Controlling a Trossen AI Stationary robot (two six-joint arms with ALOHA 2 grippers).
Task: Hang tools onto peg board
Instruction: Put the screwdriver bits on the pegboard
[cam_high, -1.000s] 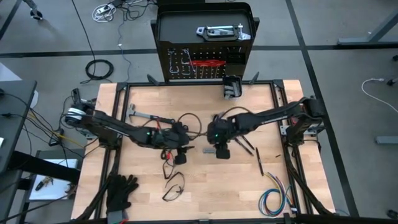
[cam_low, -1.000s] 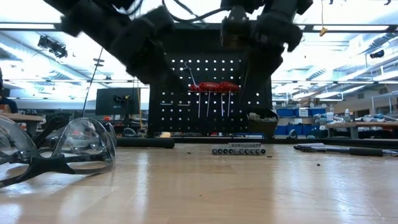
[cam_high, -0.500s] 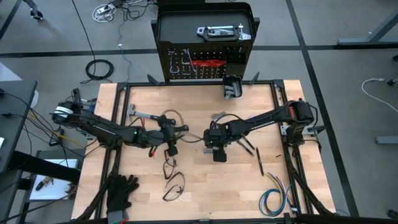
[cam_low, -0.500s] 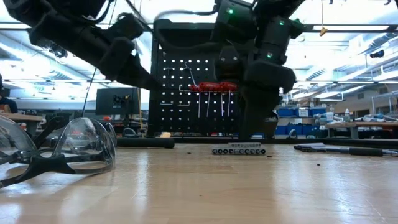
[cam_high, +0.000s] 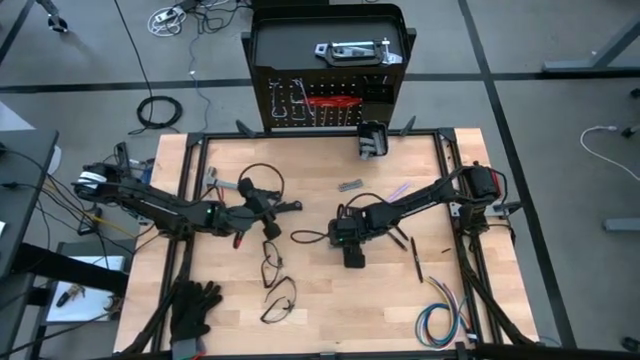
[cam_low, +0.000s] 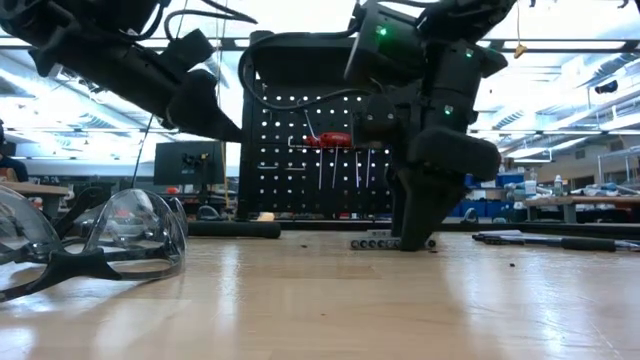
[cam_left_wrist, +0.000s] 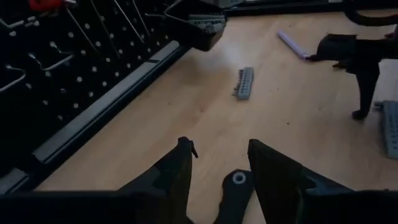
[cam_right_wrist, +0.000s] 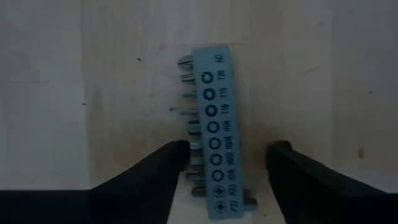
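The peg board stands upright at the table's far edge, with red-handled tools hanging on it. My right gripper points down, open, its fingers standing on either side of one end of a grey bit-holder strip that lies flat on the table; a gap shows on both sides. My left gripper is up over the table's left half, shut on a black-handled tool. A black-handled hammer lies on the table at the far left. My left gripper pinches the black handle between its two fingers. Only the handle's rounded end with a small hole shows between them; the gripper hides the rest of the tool. The gripper is clear of the table, slanting toward the peg board.
A second grey bit strip and a purple stick lie near the far middle. Thin dark tools lie at the right, coloured wires at the near right, black gloves at the near left, and safety glasses close to the low camera.
My right gripper has come straight down until its fingertips stand at the table around the grey strip. My left gripper has drawn back toward the table's left and far edge with its tool, swinging round toward the peg board.
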